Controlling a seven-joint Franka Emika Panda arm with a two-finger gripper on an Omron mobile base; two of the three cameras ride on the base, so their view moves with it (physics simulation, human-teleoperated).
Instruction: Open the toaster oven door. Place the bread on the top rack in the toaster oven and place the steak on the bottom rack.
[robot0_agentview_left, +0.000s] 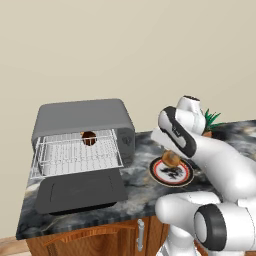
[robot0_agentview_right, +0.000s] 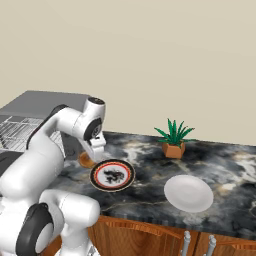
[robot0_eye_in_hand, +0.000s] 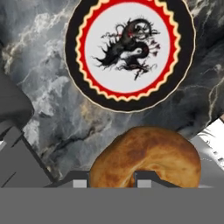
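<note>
door (robot0_agentview_left: 80, 194): down, open | steak (robot0_agentview_left: 89, 138): on a rack, likely bottom rack (robot0_agentview_left: 80, 162) | bread (robot0_eye_in_hand: 146, 158): pinched in gripper (robot0_eye_in_hand: 109, 183), lifted near worktop (robot0_agentview_right: 150, 187) front edge, beside plate (robot0_eye_in_hand: 130, 52) | left: bread onto top rack

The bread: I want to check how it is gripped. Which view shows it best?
The hand view: the bread looms large and golden-brown just above the end effector fingertips, off the dragon plate. In the left base view it is small, partly behind the arm; in the right base view, a sliver.
</note>
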